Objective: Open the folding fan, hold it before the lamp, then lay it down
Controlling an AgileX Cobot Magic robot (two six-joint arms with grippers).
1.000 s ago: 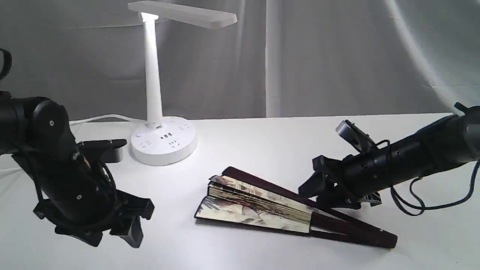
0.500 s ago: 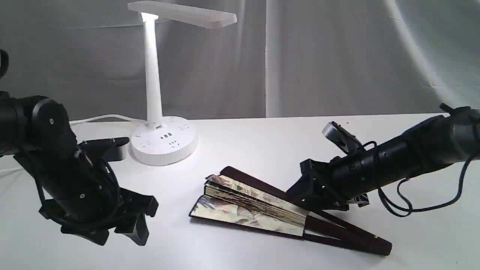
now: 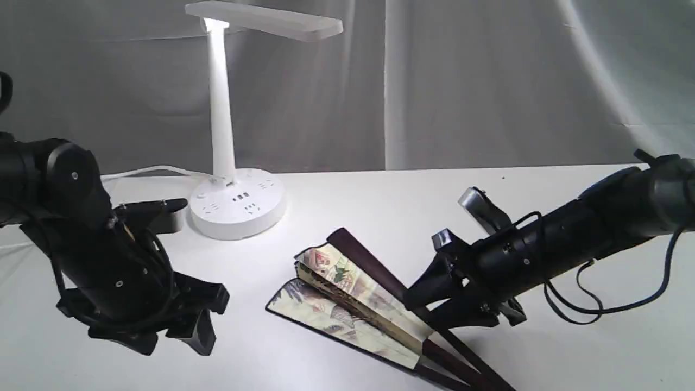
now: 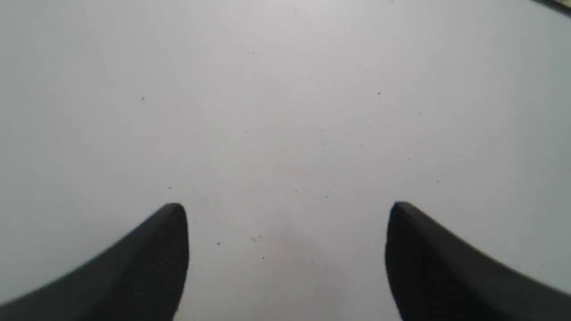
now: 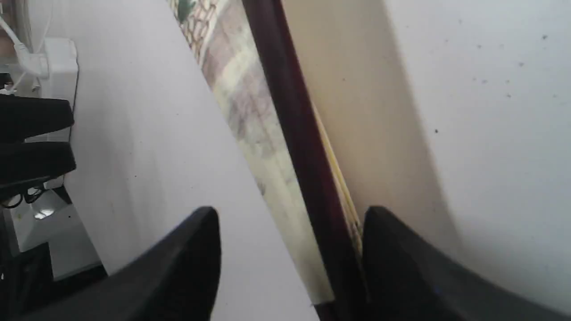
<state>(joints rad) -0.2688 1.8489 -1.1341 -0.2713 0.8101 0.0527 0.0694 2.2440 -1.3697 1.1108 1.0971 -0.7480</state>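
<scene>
Jaws spread both sides: left gripper (image 4: 287,207) idle, right gripper (image 5: 290,214) astride the maroon guard (image 5: 294,133) of the folding fan (image 3: 347,296). Fan has swung round, pleats parting slightly; opening barely begun.

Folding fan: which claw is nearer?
Right. The right claw sits open astride the maroon guard of the folding fan. The left claw hangs open over bare table, apart from the fan's paper end.
</scene>
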